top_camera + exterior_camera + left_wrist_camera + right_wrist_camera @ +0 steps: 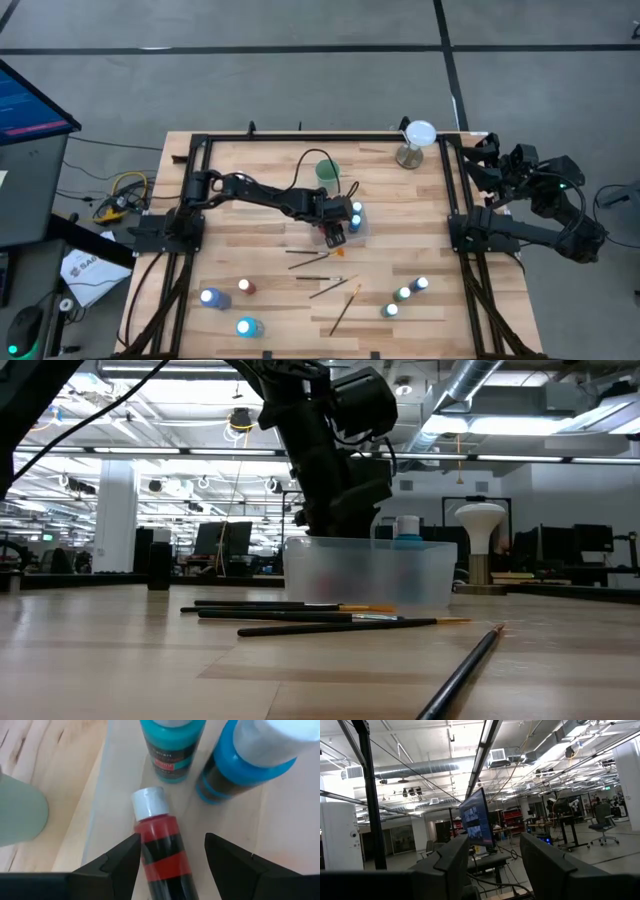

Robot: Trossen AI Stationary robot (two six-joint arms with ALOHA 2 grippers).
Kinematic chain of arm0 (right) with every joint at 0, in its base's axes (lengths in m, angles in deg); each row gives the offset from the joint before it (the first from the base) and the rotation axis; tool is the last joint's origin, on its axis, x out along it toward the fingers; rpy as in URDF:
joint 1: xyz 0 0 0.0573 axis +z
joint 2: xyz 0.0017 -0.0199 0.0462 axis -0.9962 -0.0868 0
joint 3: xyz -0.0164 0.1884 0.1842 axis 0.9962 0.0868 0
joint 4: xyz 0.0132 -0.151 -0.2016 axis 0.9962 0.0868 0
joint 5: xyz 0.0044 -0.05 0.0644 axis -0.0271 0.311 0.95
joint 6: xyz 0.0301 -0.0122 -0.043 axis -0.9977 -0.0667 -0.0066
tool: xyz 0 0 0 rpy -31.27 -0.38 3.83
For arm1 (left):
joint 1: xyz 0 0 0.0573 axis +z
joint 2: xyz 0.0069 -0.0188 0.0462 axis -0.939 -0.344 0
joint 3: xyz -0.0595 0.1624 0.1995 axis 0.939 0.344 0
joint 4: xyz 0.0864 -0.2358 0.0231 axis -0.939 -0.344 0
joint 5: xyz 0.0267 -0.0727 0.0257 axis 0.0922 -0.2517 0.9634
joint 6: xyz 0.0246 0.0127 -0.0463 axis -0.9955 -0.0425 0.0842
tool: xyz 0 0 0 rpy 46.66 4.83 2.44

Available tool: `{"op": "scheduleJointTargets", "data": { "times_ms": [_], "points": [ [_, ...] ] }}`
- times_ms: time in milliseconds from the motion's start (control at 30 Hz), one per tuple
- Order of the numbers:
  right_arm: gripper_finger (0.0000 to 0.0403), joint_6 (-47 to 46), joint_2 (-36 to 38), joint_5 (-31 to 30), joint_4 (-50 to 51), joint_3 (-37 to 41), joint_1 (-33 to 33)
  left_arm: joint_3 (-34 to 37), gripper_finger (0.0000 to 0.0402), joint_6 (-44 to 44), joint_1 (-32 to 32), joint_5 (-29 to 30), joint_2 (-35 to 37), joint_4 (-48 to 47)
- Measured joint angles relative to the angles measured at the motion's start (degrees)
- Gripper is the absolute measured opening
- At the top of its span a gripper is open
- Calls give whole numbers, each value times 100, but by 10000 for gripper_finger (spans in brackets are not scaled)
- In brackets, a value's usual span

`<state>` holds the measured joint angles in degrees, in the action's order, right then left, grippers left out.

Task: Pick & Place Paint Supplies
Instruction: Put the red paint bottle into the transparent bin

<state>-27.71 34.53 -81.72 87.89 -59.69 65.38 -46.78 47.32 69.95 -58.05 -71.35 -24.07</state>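
Hovering over the clear tray (pixel 345 232), the left gripper (pixel 170 857) is standing with its fingers spread on either side of a red paint bottle (pixel 159 851), which is lying on the tray floor directly beneath it; whether they are touching it I cannot tell. Just beyond the fingertips, a teal bottle (pixel 170 745) and a blue bottle (pixel 250 760) are already standing in the tray. Nearer the table's front edge, several paintbrushes (pixel 320 268) and other bottles (pixel 225 298) are waiting, so most of the work looks unfinished. Parked at the table's side, the right gripper (pixel 495 865) is holding nothing, fingers apart.
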Motion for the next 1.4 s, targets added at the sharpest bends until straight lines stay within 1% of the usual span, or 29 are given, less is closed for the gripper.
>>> {"op": "scheduleJointTargets", "data": {
  "times_ms": [300, 433, 500, 567, 767, 833, 1000, 1233, 1400],
  "points": [
    [172, 0, 0, 0, 1, -1, -1, 239, 214, 35, 0, -8, -58, 22],
    [172, 0, 0, 0, 2, 0, 0, 431, 213, 248, 0, -259, -52, 83],
    [172, 0, 0, 0, 2, -1, 0, 489, 208, 307, 0, -276, -47, 102],
    [172, 1, 0, -1, 0, 0, -2, 522, 195, 318, 0, -362, -42, 118],
    [172, -1, 0, -1, 2, 0, 0, 533, 130, 426, 7, -513, -18, 94],
    [172, -1, 0, -1, 0, 0, 0, 540, 115, 445, 25, -566, 8, 65],
    [172, 0, 0, -1, 0, 0, -2, 558, 112, 526, 28, -655, 78, 71],
    [172, -1, -2, -1, 0, 0, -2, 555, 112, 634, 24, -651, 370, 129],
    [172, 0, -1, 0, 2, -1, -2, 553, 112, 656, 17, -653, 749, 157]
  ]
}}
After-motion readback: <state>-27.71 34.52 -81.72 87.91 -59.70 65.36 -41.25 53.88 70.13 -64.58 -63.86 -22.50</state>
